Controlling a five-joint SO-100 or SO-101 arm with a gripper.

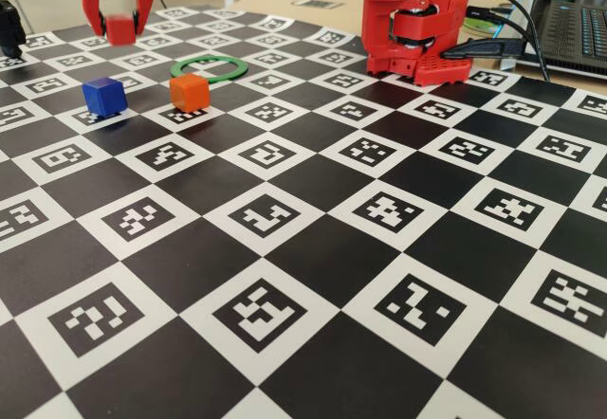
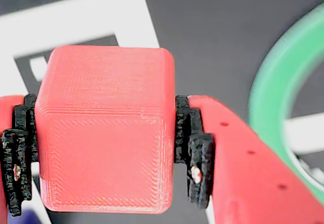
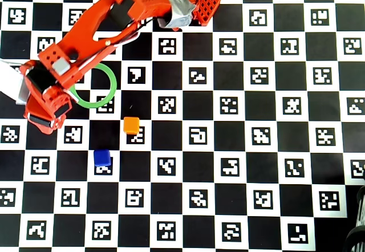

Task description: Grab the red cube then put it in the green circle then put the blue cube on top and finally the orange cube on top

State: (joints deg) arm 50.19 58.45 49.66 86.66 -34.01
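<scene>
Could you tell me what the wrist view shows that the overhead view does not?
Only the wrist view shows the red cube clamped between the black pads of the claw; from overhead the arm hides the cube. Only the overhead view shows the orange cube and the whole blue cube, both on the checkered mat outside the green ring, plus the arm's base. Both views show the ring and the marker mat.
</scene>
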